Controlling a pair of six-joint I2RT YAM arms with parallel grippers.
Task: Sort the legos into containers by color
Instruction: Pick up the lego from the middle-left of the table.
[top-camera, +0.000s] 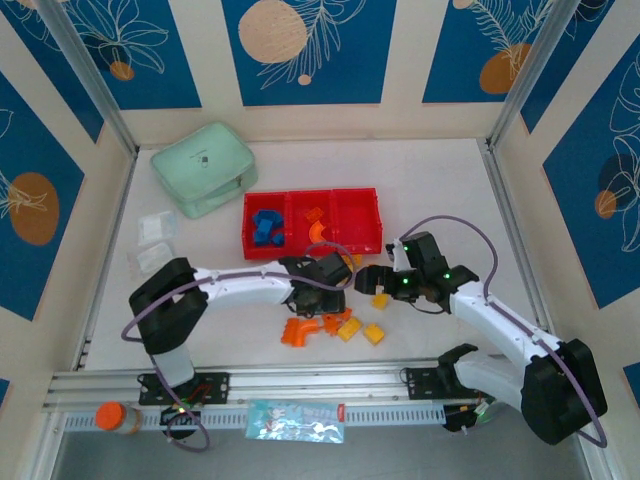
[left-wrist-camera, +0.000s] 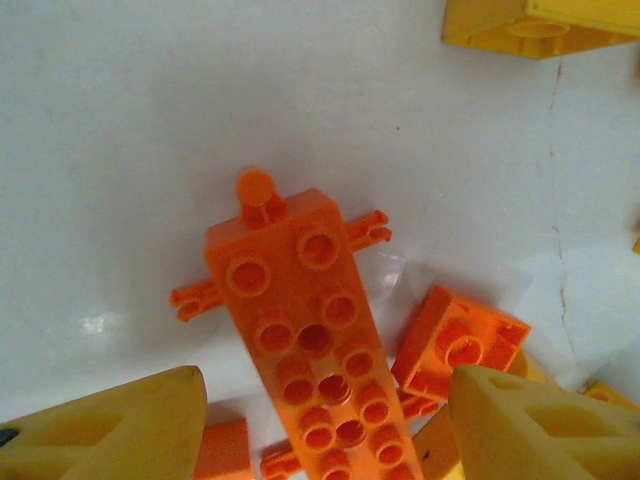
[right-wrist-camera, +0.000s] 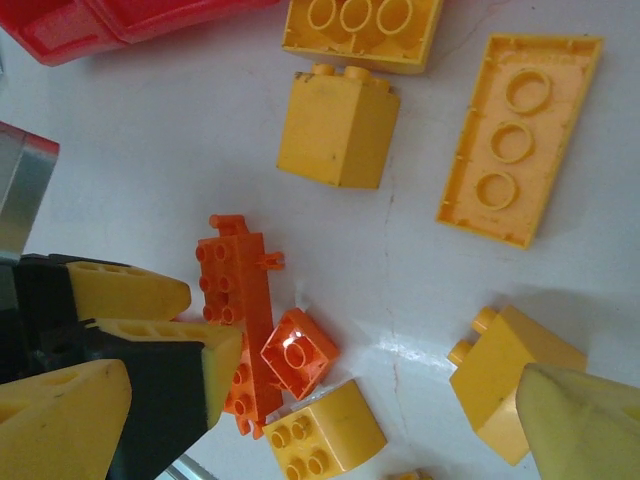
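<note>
The red tray (top-camera: 313, 245) has three joined containers: blue legos (top-camera: 268, 228) lie in the left one and orange ones (top-camera: 317, 225) in the middle one. In front of it, loose orange and yellow legos (top-camera: 348, 328) are scattered on the table. My left gripper (left-wrist-camera: 327, 385) is open, and its yellow fingers (left-wrist-camera: 110, 430) straddle a long orange studded piece (left-wrist-camera: 295, 300) without touching it. A small orange square block (right-wrist-camera: 298, 352) lies beside that piece. My right gripper (right-wrist-camera: 320, 388) hovers wide open over a rounded yellow block (right-wrist-camera: 325, 435) and holds nothing.
A mint-green zip case (top-camera: 205, 168) sits at the back left, with small clear bags (top-camera: 155, 240) beside it. A yellow cube (right-wrist-camera: 337, 128) and a flat yellow plate (right-wrist-camera: 520, 140) lie near the tray's corner (right-wrist-camera: 120, 25). The two grippers (top-camera: 350, 282) are close together.
</note>
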